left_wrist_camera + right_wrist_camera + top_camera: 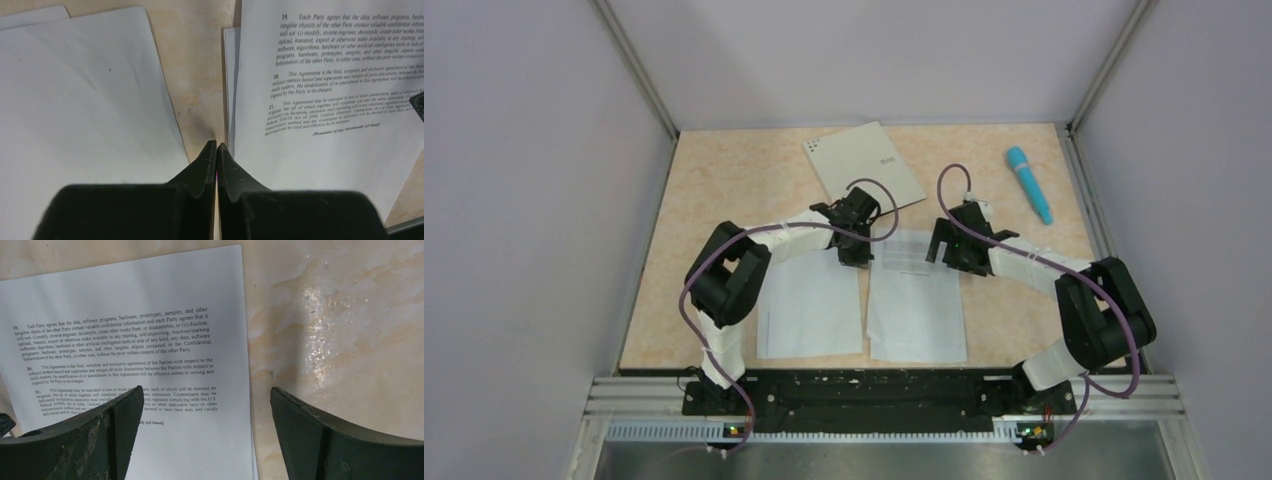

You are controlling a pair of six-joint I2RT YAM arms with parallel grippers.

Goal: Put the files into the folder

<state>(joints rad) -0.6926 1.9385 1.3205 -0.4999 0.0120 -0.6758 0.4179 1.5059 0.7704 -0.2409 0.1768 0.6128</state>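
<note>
left gripper (216, 145): pinched together, holding nothing, over bare strip between the two sheets | right gripper (207, 390): spread wide, one finger over printed sheet, other over bare table (350, 315) | files (917, 310): flat, side by side, near centre | folder (864, 165): closed, tilted, far centre

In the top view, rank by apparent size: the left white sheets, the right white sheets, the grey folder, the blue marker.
1. Left white sheets and right white sheets: alike, largest.
2. Grey folder: looks smaller, but the left arm hides part, so unsure.
3. Blue marker: smallest.
</note>
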